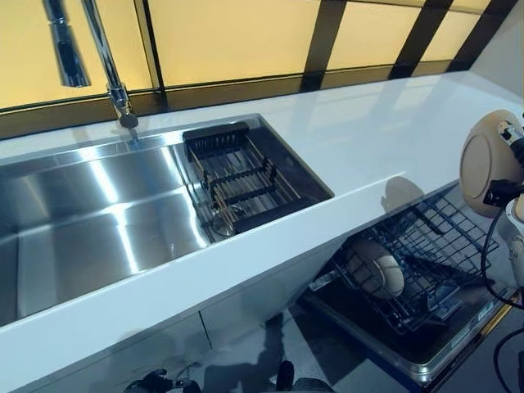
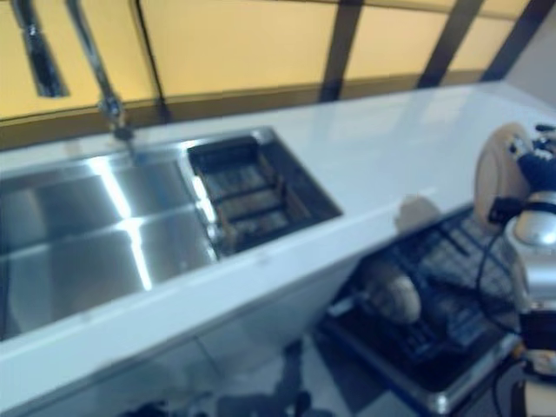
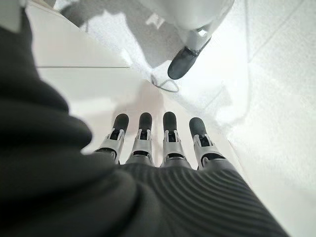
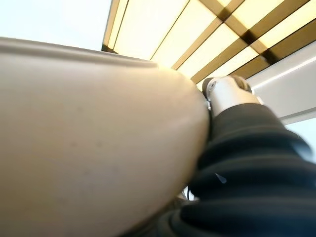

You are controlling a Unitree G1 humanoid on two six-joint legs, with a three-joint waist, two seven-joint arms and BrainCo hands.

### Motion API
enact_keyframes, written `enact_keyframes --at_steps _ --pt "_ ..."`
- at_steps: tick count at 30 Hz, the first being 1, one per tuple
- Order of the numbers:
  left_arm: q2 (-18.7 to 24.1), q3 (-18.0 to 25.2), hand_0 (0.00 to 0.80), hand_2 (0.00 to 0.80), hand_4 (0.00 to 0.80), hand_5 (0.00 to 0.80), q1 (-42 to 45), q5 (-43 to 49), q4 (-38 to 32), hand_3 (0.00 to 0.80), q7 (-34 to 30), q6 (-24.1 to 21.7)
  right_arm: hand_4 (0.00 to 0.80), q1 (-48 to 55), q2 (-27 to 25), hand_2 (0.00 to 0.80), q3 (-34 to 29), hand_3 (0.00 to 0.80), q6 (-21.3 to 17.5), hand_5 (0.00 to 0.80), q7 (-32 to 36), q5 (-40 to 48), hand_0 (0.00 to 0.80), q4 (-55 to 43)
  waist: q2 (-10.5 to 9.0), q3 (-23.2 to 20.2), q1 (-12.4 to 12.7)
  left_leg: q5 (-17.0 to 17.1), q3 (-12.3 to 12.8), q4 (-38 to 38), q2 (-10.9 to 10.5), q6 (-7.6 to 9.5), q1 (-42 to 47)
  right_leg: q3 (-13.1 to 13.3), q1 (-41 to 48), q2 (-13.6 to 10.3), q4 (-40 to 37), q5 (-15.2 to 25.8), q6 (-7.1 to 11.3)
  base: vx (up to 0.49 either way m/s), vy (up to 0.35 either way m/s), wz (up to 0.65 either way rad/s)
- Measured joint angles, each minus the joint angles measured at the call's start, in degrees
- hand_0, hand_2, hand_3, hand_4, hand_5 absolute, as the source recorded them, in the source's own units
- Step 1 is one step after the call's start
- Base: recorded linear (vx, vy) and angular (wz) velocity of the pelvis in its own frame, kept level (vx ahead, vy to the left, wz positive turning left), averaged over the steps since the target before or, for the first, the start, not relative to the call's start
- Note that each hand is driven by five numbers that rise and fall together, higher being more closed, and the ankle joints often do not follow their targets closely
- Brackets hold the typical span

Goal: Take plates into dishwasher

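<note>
So from my seat at the controls, the right hand is up at the right edge of the head view gripping a beige plate on edge, its round face turned toward the counter. In the right wrist view that plate fills about half the picture, pressed right up against the dark ribbed cover, with one silver finger curled over its rim, so I'd call it clamped on the plate, though I can't see the rest of the fingers. The plate hangs in the air above the open dishwasher, over the far right part of the black wire rack. Down in that rack there's already another beige plate standing tilted between the tines toward the left side, well apart from the one being held. The left hand shows in its own wrist view and at the bottom edge of the head view: fingers straight, side by side with small gaps, holding nothing, pointing down at the pale floor. The white countertop runs across the scene with the steel sink set into it, a dark drainer basket sitting at the sink's right end, and the faucet rising behind it in front of the yellowish window panels.
</note>
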Motion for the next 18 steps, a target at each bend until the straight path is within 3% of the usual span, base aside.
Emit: enact_keyframes --at_steps 4,18 --pt "-0.1 0.0 0.0 0.0 0.0 0.0 -0.4 -0.1 0.4 0.0 0.0 -0.3 0.8 0.4 -0.2 0.8 0.0 0.8 0.7 0.8 0.7 0.4 0.8 0.4 0.46 0.0 0.0 -0.1 0.0 0.0 0.1 -0.2 -0.1 0.1 0.1 0.3 -0.7 0.3 -0.93 -0.043 -0.044 -0.03" --pt "-0.5 0.0 0.0 0.0 0.0 0.0 -1.5 -1.6 0.7 0.0 0.1 -1.2 0.8 2.1 -0.2 0.8 0.0 0.8 0.9 0.8 2.8 0.3 0.8 1.1 2.51 1.5 -1.4 -0.3 -0.1 0.0 0.1 -0.37 -0.8 0.1 0.1 0.5 -2.0 0.6 -1.38 -0.019 -0.015 0.0"
